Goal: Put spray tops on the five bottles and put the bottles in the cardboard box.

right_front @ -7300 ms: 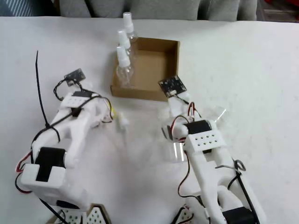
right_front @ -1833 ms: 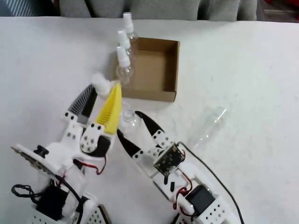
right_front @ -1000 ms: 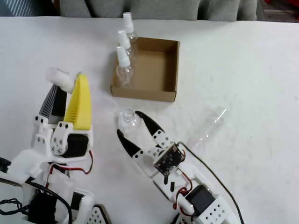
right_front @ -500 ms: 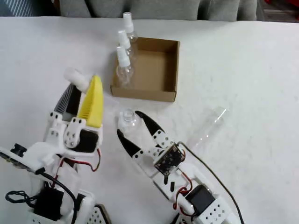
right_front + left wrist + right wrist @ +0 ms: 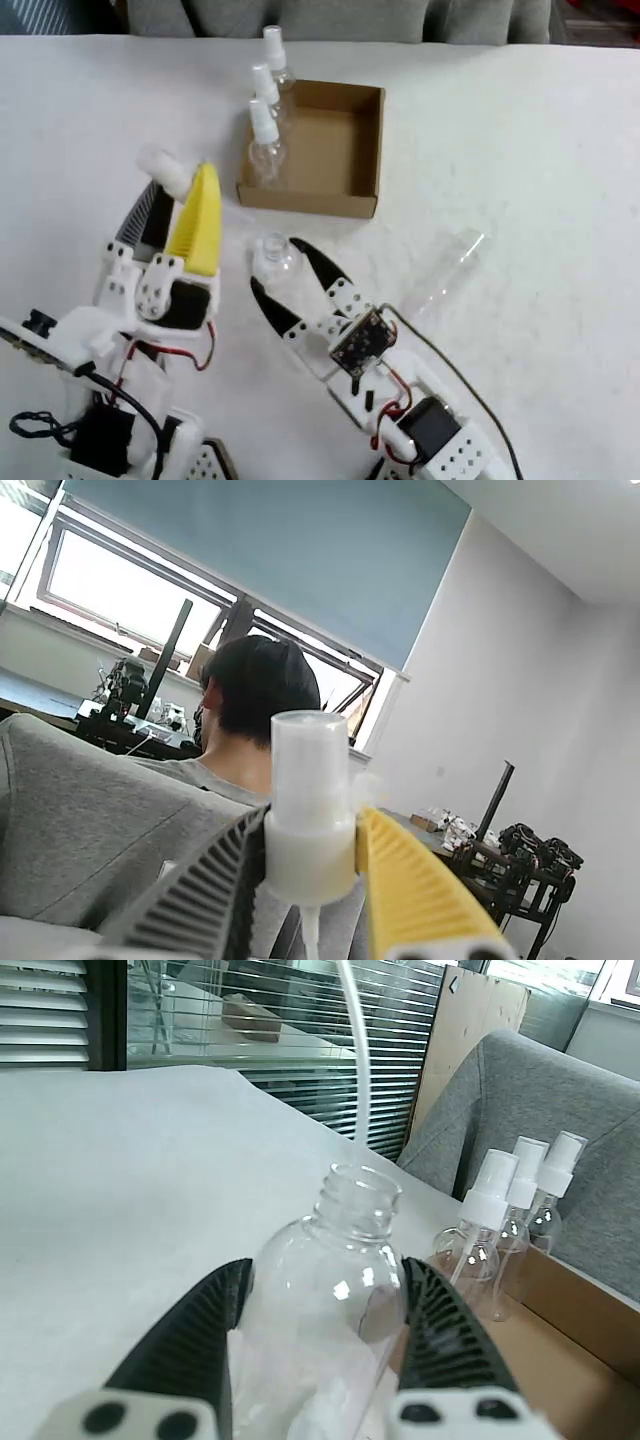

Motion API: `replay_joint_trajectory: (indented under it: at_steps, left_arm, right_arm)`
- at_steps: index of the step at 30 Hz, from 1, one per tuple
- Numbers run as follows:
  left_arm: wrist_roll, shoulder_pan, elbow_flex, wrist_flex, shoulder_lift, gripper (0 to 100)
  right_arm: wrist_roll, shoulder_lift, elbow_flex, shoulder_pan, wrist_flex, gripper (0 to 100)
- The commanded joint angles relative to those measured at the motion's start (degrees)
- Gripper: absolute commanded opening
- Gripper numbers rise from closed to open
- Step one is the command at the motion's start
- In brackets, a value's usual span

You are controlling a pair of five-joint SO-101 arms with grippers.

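My left gripper point(image 5: 180, 182) is raised to the left of the box, shut on a white spray top point(image 5: 164, 170). In the left wrist view the spray top point(image 5: 309, 815) sits upright between the ribbed black finger and the yellow finger. My right gripper point(image 5: 276, 263) is shut on a clear bottle point(image 5: 272, 253) that stands upright on the table with an open neck. The right wrist view shows this bottle point(image 5: 333, 1285) between the two black fingers point(image 5: 205, 1325). The spray top is to the left of the bottle and apart from it.
The cardboard box point(image 5: 301, 198) lies beyond the held bottle. Three bottles with spray tops point(image 5: 264, 140) stand along its left wall, also in the right wrist view point(image 5: 517, 1210). Another clear bottle point(image 5: 444, 264) without a top lies on the table to the right.
Within the last second my left gripper carried the spray top right, closer to the held bottle, then almost stopped. The right gripper and its bottle have stayed put.
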Motion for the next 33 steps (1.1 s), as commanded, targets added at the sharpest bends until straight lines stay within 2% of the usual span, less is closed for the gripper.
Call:
replay_joint_trajectory:
  at_steps: [1, 5, 11, 17, 28, 30, 33]
  left_arm:
    - [0.5, 0.8, -0.3, 3.3, 0.3, 2]
    - [0.6, 1.7, 2.0, 3.0, 0.3, 2]
    - [0.1, 8.0, 5.7, 3.0, 0.3, 2]
    - [-6.3, 8.4, 7.8, 3.1, 0.3, 2]
    - [-6.9, 10.3, 11.2, 3.2, 0.2, 2]
    - [-6.9, 10.3, 11.2, 3.4, 0.2, 6]
    - [-6.9, 10.3, 11.4, 3.6, 0.2, 17]
  right_arm:
    - [0.1, -0.8, 0.5, -0.5, 0.1, 1.7]
    - [0.1, -0.8, 0.5, -0.5, 0.1, 1.7]
    - [0.1, -0.8, 0.5, -0.5, 0.1, 1.7]
    - [0.1, -0.8, 0.5, -0.5, 0.1, 1.7]
    - [0.1, -0.8, 0.5, -0.3, 0.1, 1.7]
    - [0.1, -0.8, 0.5, -0.3, 0.1, 1.7]
    - [0.1, -0.8, 0.5, -0.3, 0.2, 1.7]
